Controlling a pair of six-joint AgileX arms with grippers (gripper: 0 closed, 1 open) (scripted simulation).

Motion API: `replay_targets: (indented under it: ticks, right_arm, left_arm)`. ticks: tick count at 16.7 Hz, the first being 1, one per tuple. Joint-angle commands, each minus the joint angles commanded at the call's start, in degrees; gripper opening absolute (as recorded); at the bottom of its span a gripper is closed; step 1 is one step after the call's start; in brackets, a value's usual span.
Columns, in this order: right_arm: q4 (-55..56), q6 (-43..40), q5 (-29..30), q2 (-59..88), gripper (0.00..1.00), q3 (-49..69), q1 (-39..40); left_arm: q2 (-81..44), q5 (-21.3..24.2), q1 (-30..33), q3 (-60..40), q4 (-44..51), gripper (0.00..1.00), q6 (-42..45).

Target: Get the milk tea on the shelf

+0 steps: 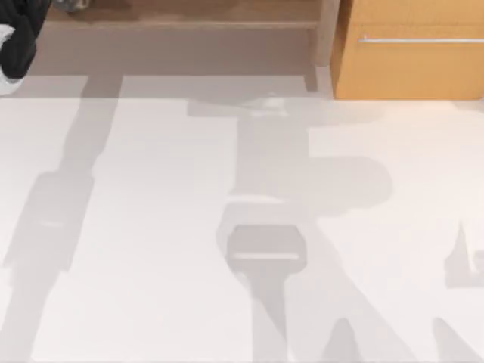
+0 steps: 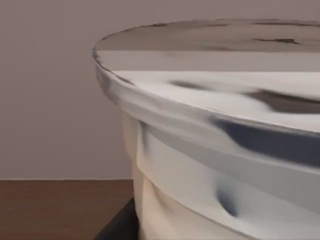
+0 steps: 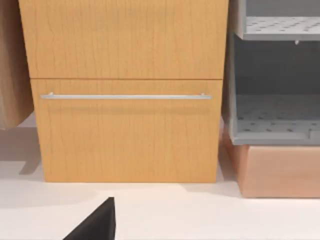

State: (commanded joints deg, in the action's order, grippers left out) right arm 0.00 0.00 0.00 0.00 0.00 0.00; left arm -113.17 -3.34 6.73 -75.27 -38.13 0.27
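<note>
White plastic, the flat lid of the milk tea, sits hard up against the left wrist camera, with creamy cup wall below it and brown shelf board under that, so the cup seems to be at or just over the shelf. In the top view the left arm is a dark shape at ten o'clock, reaching over the shelf; I judge it is there to carry the cup, but whether its pincer is clamped on the cup I cannot tell. A grey post stands at one o'clock, an orange-wood cabinet with a metal bar handle at two o'clock. The right pincer shows as a dark tip facing that cabinet, apparently idle; its state I cannot tell. No writing is readable.
</note>
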Motion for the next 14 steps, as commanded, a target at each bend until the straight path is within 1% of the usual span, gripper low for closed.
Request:
replay_targets:
  ticks: [8, 9, 14]
  right_arm:
    - [0.0, 0.0, 0.0, 0.0, 1.00, 0.0, 0.0]
    - [0.0, 0.0, 0.0, 0.0, 1.00, 0.0, 0.0]
    - [0.0, 0.0, 0.0, 0.0, 1.00, 0.0, 0.0]
  left_arm:
    - [0.0, 0.0, 0.0, 0.0, 0.0, 0.98, 0.0]
    - [0.0, 0.0, 0.0, 0.0, 0.0, 1.00, 0.0]
    - [0.0, 0.0, 0.0, 0.0, 0.0, 1.00, 0.0]
